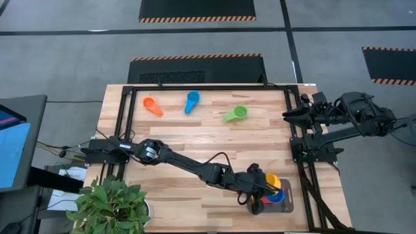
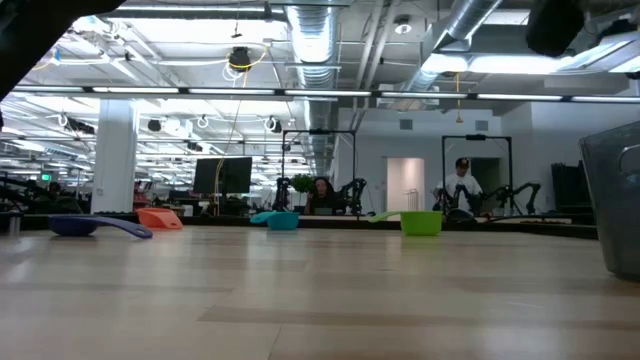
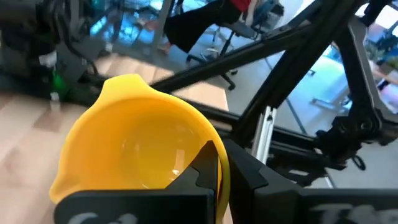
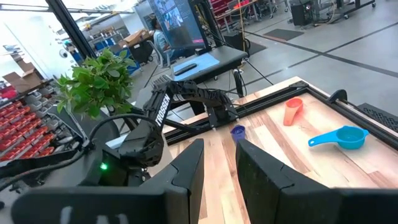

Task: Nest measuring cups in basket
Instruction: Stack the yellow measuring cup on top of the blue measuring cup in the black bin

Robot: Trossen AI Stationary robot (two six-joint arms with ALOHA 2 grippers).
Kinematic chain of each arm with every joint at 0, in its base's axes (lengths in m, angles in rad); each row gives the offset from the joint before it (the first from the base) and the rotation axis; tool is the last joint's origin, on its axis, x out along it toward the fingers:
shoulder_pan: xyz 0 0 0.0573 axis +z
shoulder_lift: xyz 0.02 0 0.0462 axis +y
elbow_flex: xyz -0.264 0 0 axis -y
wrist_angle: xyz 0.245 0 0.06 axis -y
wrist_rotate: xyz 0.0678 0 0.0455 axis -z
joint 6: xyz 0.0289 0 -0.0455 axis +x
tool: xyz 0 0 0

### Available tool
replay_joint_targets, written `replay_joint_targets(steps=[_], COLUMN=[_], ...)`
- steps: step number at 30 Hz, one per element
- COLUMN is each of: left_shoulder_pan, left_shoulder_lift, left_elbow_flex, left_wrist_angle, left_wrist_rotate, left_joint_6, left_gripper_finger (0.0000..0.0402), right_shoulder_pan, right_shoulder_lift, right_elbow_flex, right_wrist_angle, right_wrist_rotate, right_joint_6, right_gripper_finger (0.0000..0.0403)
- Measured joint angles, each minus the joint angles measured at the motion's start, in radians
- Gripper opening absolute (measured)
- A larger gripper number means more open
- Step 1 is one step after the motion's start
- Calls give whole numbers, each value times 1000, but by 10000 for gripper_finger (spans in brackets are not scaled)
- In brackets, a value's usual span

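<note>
Left arm stretched low across desk (image 1: 195, 140); left end effector (image 1: 259, 186) grips yellow measuring cup (image 3: 140, 143) over basket (image 1: 286, 203), front right corner. Right end effector (image 1: 288, 115) parked at right edge, slightly open.

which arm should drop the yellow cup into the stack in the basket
Left. The left gripper already holds the yellow cup over the basket; the right gripper waits above the table's right edge.
</note>
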Motion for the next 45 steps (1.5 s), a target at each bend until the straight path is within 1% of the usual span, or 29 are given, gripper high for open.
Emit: replay_joint_targets(steps=[1, 4, 8, 11, 17, 23, 27, 30, 34, 38, 41, 45], left_shoulder_pan=[1, 4, 5, 5, 6, 22, 32, 37, 37, 37, 36, 40], left_shoulder_lift=[0, 0, 0, 0, 0, 0, 0, 0, 4, 59, 99, 99], left_elbow_flex=[0, 0, 0, 0, 0, 0, 0, 0, 0, 0, 0, 0], left_wrist_angle=[-8, -11, 2, 31, 75, 73, 69, 75, 75, 197, 255, 229], left_wrist_rotate=[5, 23, 31, 40, 40, 39, 41, 50, 100, 156, 168, 178], left_joint_6=[-12, 32, 41, 45, 58, 57, 53, 49, 36, -16, -88, -124], left_gripper_finger=[0, 0, 1, 10, 48, 94, 114, 119, 117, 117, 117, 116], right_shoulder_pan=[0, 0, 0, 0, 0, 0, 0, 0, 0, 0, 0, 0], right_shoulder_lift=[0, 0, 0, 0, 0, 0, 0, 0, 0, 0, 0, 0], right_elbow_flex=[0, 0, 0, 0, 0, 0, 0, 0, 0, 0, -1, -1], right_wrist_angle=[0, 0, 0, 0, 0, 0, 0, 0, 0, 1, 1, 1], right_wrist_rotate=[0, 0, 0, 0, 0, 0, -1, -1, -1, -1, -2, -17], right_joint_6=[0, 0, 0, 0, 0, 0, 0, 0, -1, -1, -1, -1], right_gripper_finger=[118, 118, 118, 118, 118, 118, 118, 118, 118, 118, 118, 118])
